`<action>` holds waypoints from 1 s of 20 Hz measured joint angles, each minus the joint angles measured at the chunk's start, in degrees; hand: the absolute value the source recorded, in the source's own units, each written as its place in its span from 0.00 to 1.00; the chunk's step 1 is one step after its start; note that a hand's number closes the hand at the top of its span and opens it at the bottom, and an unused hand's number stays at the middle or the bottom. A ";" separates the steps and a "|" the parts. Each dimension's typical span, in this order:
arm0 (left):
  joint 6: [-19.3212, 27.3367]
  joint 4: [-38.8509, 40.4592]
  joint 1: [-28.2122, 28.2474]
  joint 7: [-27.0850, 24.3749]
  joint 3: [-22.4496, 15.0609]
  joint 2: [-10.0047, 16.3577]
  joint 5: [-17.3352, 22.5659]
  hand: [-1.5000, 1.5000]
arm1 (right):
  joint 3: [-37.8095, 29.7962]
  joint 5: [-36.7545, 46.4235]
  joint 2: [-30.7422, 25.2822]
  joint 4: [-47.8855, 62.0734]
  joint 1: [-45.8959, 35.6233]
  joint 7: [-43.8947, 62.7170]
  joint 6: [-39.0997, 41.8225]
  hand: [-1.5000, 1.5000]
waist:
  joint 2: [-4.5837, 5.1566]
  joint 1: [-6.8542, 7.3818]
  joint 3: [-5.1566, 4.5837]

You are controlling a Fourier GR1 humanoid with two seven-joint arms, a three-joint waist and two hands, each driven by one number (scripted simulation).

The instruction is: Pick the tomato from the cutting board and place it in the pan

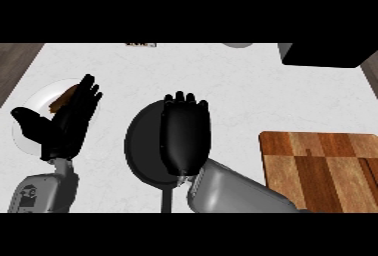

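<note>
The dark round pan (144, 150) lies at the middle of the white counter, its handle (167, 199) pointing toward the lower edge. My right hand (184, 135) hovers over the pan with its back up, its fingers (183, 100) curled downward. No tomato shows anywhere; the hand hides whatever lies beneath its palm. The wooden cutting board (321, 170) at the right shows nothing on its visible part. My left hand (70, 122) rests open at the left, fingers up.
Under the left hand lies a white plate (40, 100) with a brown item (66, 97) on it. A black appliance (325, 54) stands at the back right. A grey round object (238, 45) and a small item (140, 44) sit at the far edge.
</note>
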 measured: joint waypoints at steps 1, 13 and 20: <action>0.03 0.01 0.03 -0.04 0.16 -0.03 0.13 0.50 | -0.04 -0.95 0.04 1.78 0.03 -0.87 -1.81 1.00 | 0.06 -0.05 0.01; -0.09 0.57 -0.75 -0.30 0.54 0.16 0.13 0.50 | -0.86 -11.64 0.12 20.60 1.85 -5.53 -18.68 0.00 | 0.36 -0.21 0.08; -0.22 -0.01 -0.27 -0.45 0.51 0.22 0.02 0.50 | -1.82 -22.39 0.31 27.26 3.15 -9.62 -28.07 0.00 | 0.38 -0.20 0.11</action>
